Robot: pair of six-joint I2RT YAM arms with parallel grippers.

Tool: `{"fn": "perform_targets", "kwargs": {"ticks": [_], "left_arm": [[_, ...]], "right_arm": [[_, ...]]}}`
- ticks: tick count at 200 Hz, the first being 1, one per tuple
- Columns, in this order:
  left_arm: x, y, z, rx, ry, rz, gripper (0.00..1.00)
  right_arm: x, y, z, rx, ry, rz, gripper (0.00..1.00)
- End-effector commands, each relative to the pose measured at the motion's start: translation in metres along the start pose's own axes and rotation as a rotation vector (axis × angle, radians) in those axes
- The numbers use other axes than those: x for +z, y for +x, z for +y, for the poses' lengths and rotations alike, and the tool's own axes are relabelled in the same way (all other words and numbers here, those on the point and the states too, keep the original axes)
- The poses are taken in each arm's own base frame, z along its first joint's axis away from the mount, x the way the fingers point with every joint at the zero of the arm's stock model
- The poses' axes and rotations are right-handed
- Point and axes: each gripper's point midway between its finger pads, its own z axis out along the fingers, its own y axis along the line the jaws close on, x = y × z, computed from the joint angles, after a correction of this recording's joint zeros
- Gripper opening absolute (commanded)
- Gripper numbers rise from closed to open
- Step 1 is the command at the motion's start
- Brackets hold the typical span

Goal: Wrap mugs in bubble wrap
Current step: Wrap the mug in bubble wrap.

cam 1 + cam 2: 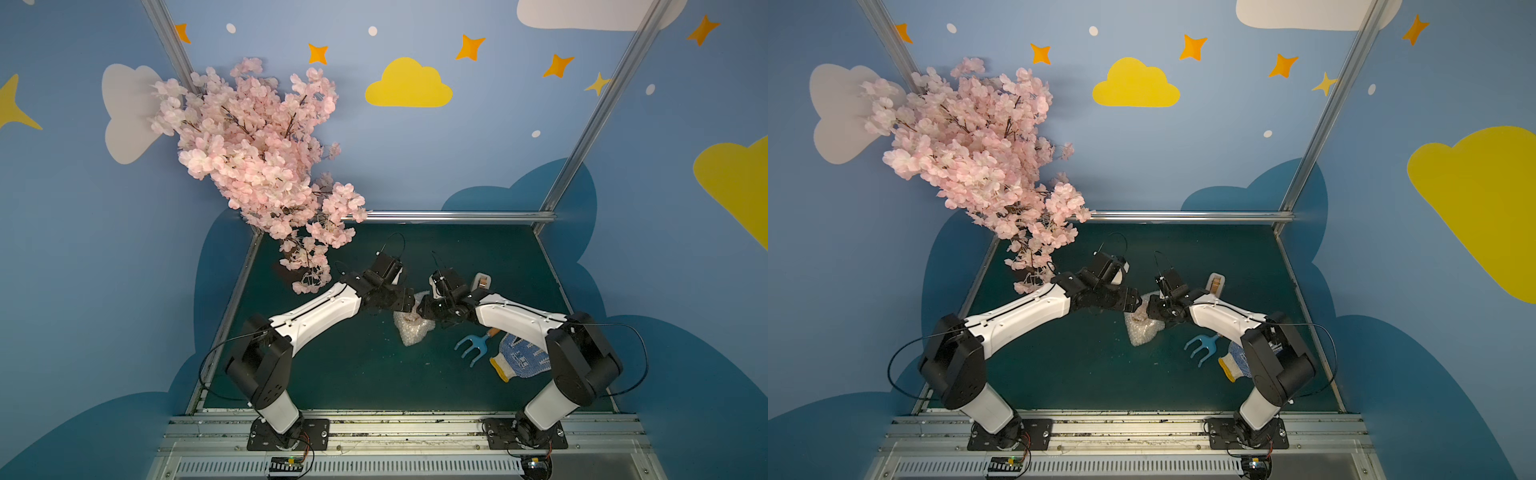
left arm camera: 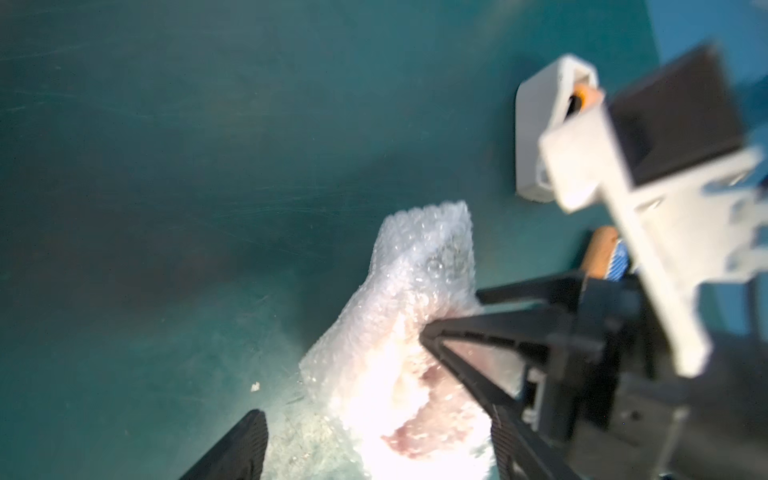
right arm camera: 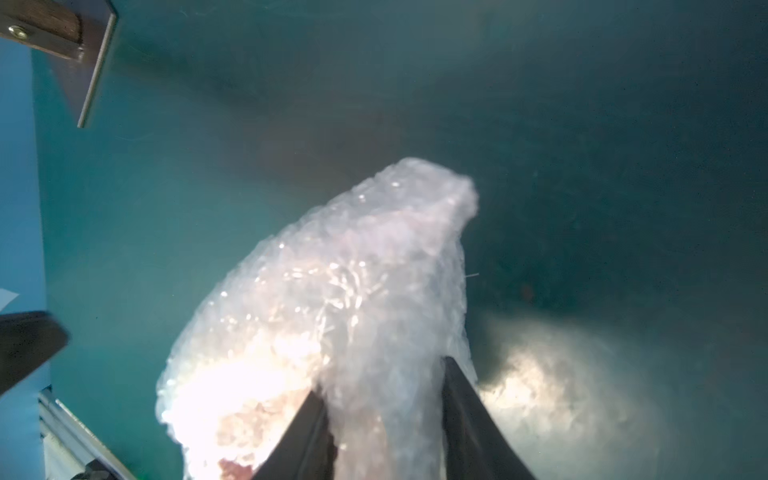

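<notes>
Evidently caught mid-wrap. In a top view, found the bubble wrap (image 1: 412, 332) bunched on the green surface (image 1: 332, 374) between both arms. In the left wrist view, found the left gripper (image 2: 376, 419) spread wide astride the bundle, and made out the mug (image 2: 415, 432) only as a pinkish blur inside. In the right wrist view, found the right gripper (image 3: 382, 376) clamped on a raised fold. Judged next: carrying that fold over, then tucking.
</notes>
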Motion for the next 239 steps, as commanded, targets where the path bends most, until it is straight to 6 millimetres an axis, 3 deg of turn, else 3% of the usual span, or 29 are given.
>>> {"fn": "perform_targets", "kwargs": {"ticks": [1, 105, 152, 180, 208, 239], "left_arm": [[0.015, 0.011, 0.013, -0.133, -0.031, 0.005, 0.85], [0.052, 0.042, 0.039, -0.21, -0.157, 0.047, 0.83], [0.065, 0.055, 0.05, -0.236, -0.179, 0.063, 0.79], [0.067, 0.056, 0.051, -0.241, -0.186, 0.067, 0.76], [0.069, 0.06, 0.054, -0.238, -0.186, 0.077, 0.76], [0.071, 0.062, 0.052, -0.222, -0.178, 0.084, 0.76]], "right_arm": [[-0.001, 0.029, -0.028, 0.1, 0.163, 0.024, 0.41], [0.004, 0.042, -0.012, 0.072, 0.145, 0.035, 0.45], [-0.02, 0.031, 0.006, 0.001, 0.066, -0.006, 0.51], [-0.052, 0.017, 0.011, -0.066, 0.012, -0.104, 0.56], [-0.09, -0.012, -0.023, -0.05, 0.036, -0.261, 0.57], [-0.11, -0.044, -0.078, 0.016, 0.073, -0.316, 0.67]]}}
